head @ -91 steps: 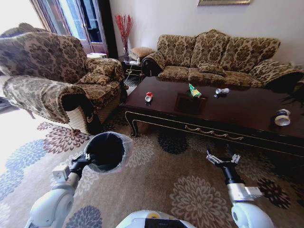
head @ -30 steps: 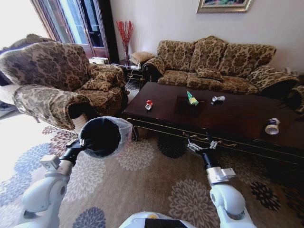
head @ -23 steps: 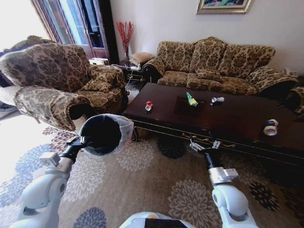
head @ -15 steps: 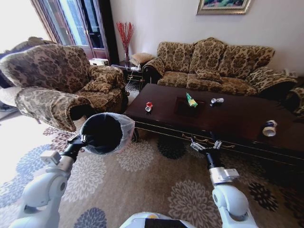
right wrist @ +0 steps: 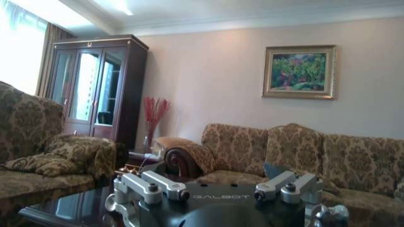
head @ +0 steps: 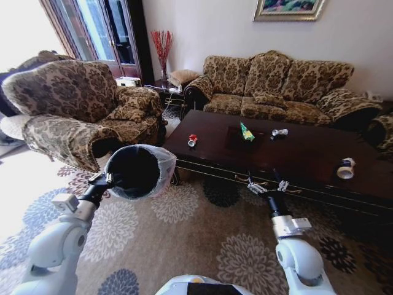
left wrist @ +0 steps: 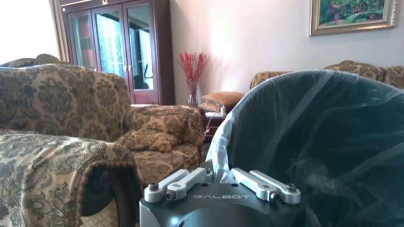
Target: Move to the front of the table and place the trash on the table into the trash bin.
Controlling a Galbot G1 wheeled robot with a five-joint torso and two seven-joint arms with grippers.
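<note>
The trash bin [head: 139, 171], black with a whitish liner, hangs tilted above the carpet, mouth towards me. My left gripper [head: 105, 179] is shut on its rim; the left wrist view shows the bin [left wrist: 315, 142] just past that gripper [left wrist: 219, 182]. The dark glossy table [head: 307, 153] stands ahead to the right. On it lies the trash: a red-and-white can [head: 193, 141], a green wrapper [head: 247, 132], a silvery bottle [head: 279, 132] and a beige-and-white bottle [head: 346, 168]. My right gripper [head: 268, 186] is open and holds nothing, low before the table's front edge; the right wrist view shows it [right wrist: 218, 187] spread.
A patterned armchair [head: 73, 110] stands at the left, close to the bin and the table's left end. A matching sofa [head: 276, 86] runs behind the table. A dark glass-doored cabinet [head: 104, 31] is at the back left. Flowered carpet [head: 196, 233] lies between me and the table.
The whole view has shifted as the robot moved. The left gripper has lifted the bin higher, still shut on its rim. The right gripper now sits closer to the table's front edge.
</note>
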